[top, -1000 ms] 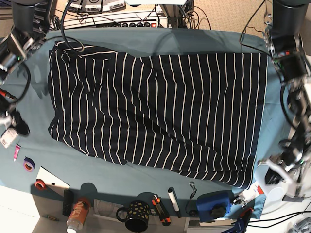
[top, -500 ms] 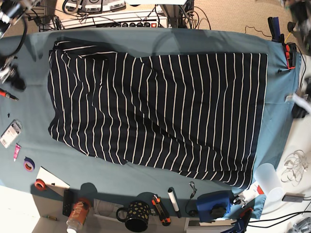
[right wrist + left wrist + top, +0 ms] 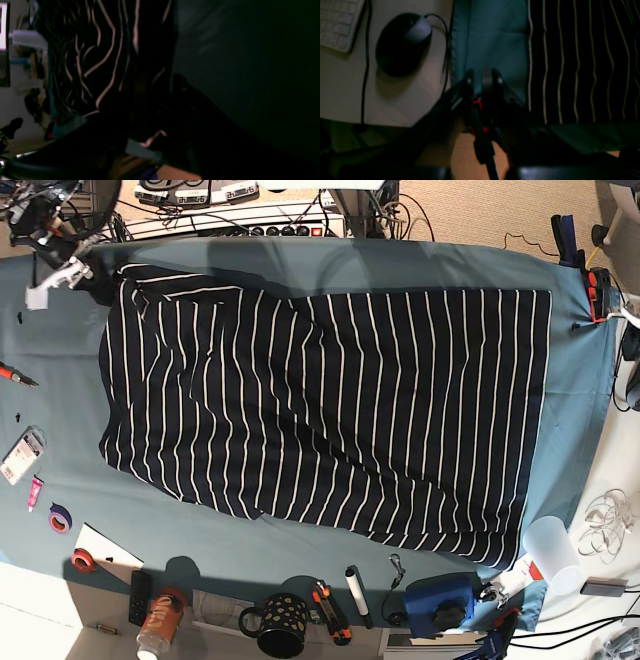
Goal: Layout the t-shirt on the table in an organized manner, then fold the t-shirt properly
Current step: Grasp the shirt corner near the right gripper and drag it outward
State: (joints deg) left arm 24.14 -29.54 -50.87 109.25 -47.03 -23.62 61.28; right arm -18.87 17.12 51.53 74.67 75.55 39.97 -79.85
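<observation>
Beige carpet floor [image 3: 470,210] beyond, cable-strewn power strip [image 3: 250,222], pale desk [image 3: 395,100] alongside.

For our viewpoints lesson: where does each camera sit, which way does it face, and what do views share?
Base: overhead, facing down on the table and t-shirt; right gripper at top left.
Left wrist: on the left arm, facing the table's edge, a clamp, a mouse; own body unclear.
Right wrist: on the right arm, dim, close on striped fabric.
All share the t-shirt.

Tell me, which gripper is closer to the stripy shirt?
Right. The right gripper sits at the t-shirt's corner; the left gripper hangs beyond the table's edge, past the hem.
</observation>
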